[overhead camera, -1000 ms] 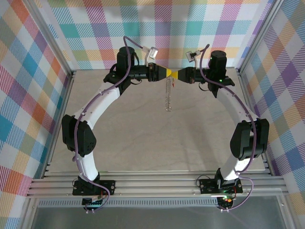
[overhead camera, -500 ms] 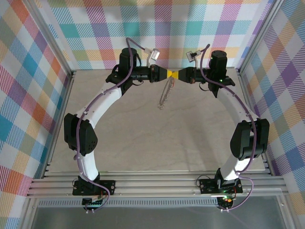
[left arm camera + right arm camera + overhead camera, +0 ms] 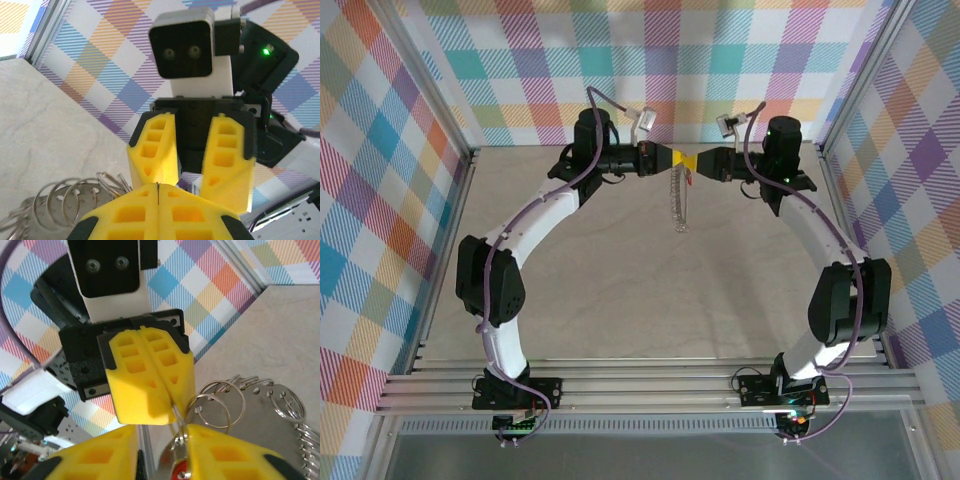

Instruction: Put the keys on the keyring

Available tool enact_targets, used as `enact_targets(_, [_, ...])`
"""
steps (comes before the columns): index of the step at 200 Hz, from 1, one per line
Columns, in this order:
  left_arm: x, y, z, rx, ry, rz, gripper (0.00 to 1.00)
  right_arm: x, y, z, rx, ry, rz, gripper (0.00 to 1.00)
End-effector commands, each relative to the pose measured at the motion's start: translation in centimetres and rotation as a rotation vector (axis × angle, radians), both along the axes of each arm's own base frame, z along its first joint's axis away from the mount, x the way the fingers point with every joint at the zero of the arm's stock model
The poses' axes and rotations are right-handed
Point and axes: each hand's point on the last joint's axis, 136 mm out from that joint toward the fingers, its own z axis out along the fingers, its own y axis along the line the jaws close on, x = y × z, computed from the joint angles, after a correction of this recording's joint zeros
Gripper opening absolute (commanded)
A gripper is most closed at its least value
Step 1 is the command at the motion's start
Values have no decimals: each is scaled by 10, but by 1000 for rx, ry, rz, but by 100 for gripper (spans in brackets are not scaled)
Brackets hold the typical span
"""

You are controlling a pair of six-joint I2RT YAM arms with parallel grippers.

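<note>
Mid-task, at the threading step. You are holding both arms nose to nose above the far middle of the table (image 3: 620, 290). The left gripper (image 3: 672, 158) is clenching, pads flush together, and the keyring (image 3: 678, 200), a flat metal plate edged with silver rings, is dangling from its tips toward the table. The right gripper (image 3: 692, 161) is showing its fingers slightly apart in both wrist views. The keys (image 3: 180, 473) (one showing, silver with a red head) are sitting between those fingers, shank pointing up at the left gripper's tips, just beside the keyring's nearest loop. Whether the pads are pressing on the red head, I cannot tell. My reading is that pickup and line-up are done, with key and ring meeting in the air. The join itself is hidden behind yellow fingers, so I am counting the key as not yet on. What is left for you is working the loop through the key, checking that it hangs, then letting go.
</note>
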Motion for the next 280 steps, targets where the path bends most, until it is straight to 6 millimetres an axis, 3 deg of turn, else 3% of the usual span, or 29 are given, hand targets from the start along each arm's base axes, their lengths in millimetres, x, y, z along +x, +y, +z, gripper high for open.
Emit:
enact_targets(1, [-13, 6, 49, -101, -104, 17, 0, -9, -8, 20, 23, -88, -63, 38])
enact_targets(88, [-26, 16, 69, -164, -139, 43, 0, -3, -42, 5, 35, -78, -435, 46])
enact_targets(121, [-30, 18, 75, -174, -149, 47, 0, -9, -48, 1, 21, -86, -491, 47])
enact_targets(280, [-37, 12, 78, -182, -150, 31, 0, -23, 5, 12, -58, -190, -387, 58])
